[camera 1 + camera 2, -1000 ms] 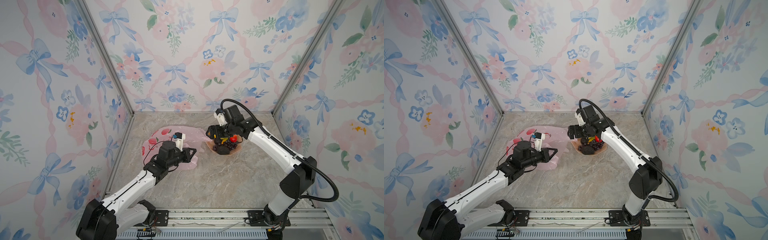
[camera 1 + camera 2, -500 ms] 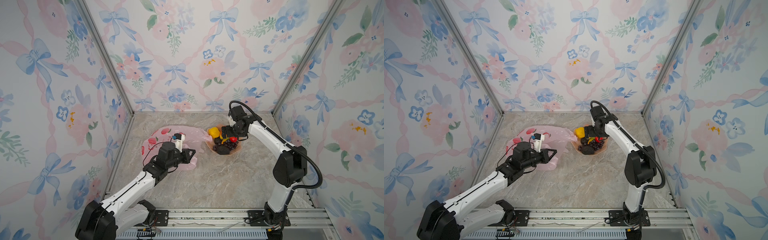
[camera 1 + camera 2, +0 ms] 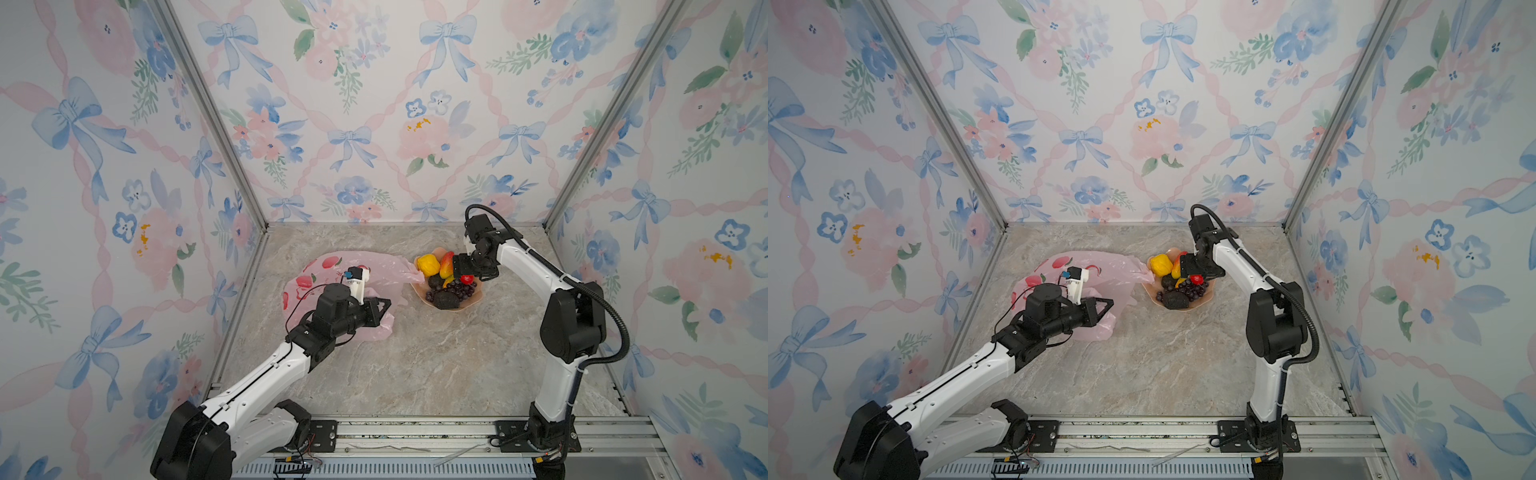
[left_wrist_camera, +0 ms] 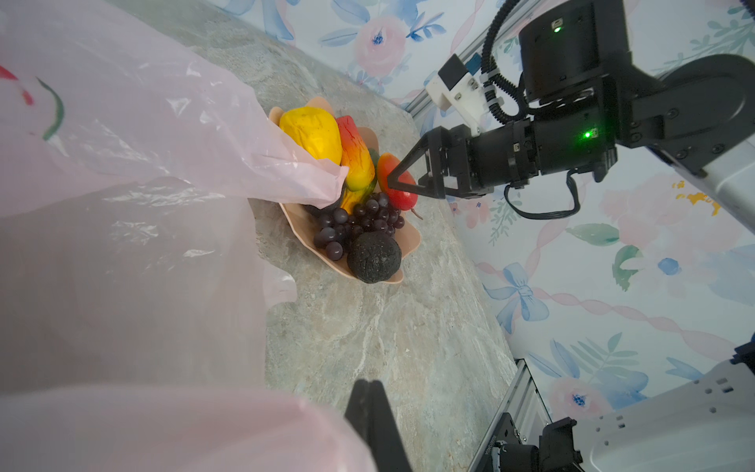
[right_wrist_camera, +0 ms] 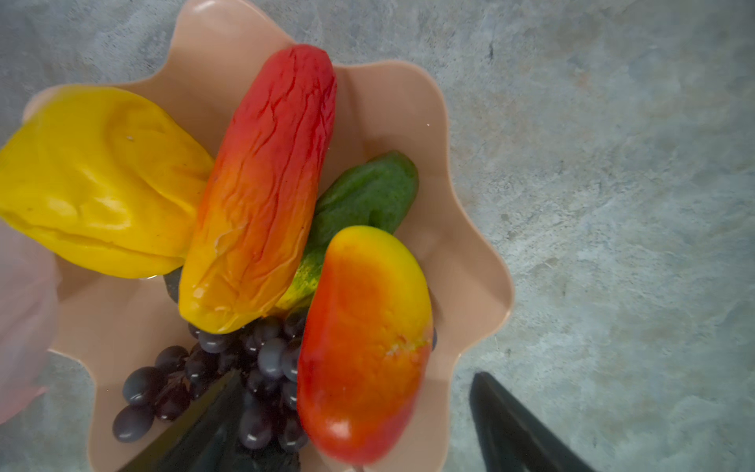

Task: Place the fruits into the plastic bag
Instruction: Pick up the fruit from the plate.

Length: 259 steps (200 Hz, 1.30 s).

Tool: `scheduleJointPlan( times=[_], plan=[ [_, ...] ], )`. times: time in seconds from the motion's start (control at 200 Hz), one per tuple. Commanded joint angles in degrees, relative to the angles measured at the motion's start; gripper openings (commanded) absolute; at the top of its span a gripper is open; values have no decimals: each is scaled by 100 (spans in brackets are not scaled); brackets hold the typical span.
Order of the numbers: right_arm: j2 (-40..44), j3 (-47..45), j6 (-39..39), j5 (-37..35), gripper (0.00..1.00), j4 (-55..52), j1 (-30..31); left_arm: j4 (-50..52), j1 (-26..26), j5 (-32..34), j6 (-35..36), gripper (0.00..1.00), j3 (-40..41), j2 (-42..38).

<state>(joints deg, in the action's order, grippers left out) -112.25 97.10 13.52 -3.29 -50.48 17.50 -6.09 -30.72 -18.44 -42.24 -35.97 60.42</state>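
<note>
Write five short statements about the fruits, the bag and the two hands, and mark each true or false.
1. The right hand has its jaws open on either side of the shorter red-orange-yellow toy mango. True.
2. The wrinkled yellow toy fruit lies inside the thin translucent pink plastic bag. False: it lies in the peach scalloped dish.
3. The left hand is shut. True.
4. The dark purple toy grapes hang from the left hand. False: they lie in the dish.
5. A longer red-orange-yellow toy mango lies against the yellow fruit. True.
</note>
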Motion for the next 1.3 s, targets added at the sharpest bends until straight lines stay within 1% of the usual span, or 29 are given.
scheduleJointPlan(
  times=[0.0,0.355,0.515,0.585,0.7,0.82,0.97,1.155,1.29],
  plan=[
    [-101,2,72,70,84,51,-168,-7,38,33,45,0,120,-31],
    [-271,-50,107,296,74,183,-220,10,46,75,28,0,134,-54],
    [-289,-77,125,365,66,236,-238,2,49,77,30,0,125,-37],
    [-289,-77,122,382,65,250,-238,2,49,77,24,0,125,-29],
    [-280,-99,133,440,59,274,-238,-7,49,85,28,0,162,-44],
    [-247,-130,148,478,50,293,-238,-24,48,86,2,0,202,-69],
    [-136,-204,151,472,45,317,-238,-33,45,86,-19,0,225,-118],
    [159,-376,155,454,42,328,-238,-41,49,77,-25,0,225,-136],
    [605,-605,177,480,42,380,-238,-42,49,51,-21,0,230,-145]
  ],
)
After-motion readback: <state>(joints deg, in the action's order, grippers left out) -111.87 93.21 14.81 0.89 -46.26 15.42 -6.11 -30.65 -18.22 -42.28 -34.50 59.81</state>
